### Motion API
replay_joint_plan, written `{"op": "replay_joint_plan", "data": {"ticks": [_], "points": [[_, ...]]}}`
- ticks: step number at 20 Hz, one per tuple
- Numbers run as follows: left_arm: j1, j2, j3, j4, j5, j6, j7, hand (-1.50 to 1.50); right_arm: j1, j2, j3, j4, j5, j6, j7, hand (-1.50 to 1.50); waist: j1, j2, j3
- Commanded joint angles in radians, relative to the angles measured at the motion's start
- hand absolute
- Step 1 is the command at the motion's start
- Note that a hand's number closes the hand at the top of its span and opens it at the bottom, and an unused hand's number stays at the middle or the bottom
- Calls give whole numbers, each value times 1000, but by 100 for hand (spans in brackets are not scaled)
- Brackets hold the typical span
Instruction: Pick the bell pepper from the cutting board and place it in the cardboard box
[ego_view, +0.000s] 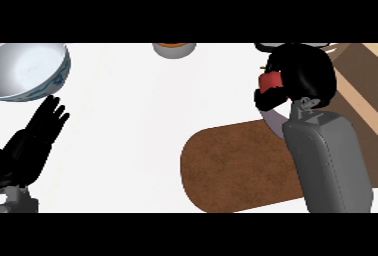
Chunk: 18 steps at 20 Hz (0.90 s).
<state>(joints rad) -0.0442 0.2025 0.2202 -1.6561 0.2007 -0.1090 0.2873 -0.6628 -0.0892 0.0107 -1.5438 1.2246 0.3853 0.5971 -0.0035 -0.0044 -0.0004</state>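
Note:
A red bell pepper shows between the curled fingers of my right hand, which is shut on it, raised beyond the far edge of the brown cutting board. The hand hides most of the pepper. The cardboard box lies at the right edge, partly behind the hand and forearm. My left hand rests open at the lower left, fingers up, holding nothing.
A white bowl with blue pattern stands at the upper left. A small grey cup with orange contents sits at the top edge, centre. White countertop spreads between the board and the bowl.

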Motion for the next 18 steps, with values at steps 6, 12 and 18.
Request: {"op": "replay_joint_plan", "data": {"ticks": [6,12,18], "points": [[22,24,25,22,17,-44,-31,0,-135,-80,-112,-161,44,60,164,150,2,2,0],[36,-6,3,-1,-4,-25,-28,0,-159,-192,-209,-94,18,50,128,150,8,4,0],[-61,-6,6,58,-14,10,2,0,-91,-304,-262,81,-9,-35,-18,150,6,7,0]]}}
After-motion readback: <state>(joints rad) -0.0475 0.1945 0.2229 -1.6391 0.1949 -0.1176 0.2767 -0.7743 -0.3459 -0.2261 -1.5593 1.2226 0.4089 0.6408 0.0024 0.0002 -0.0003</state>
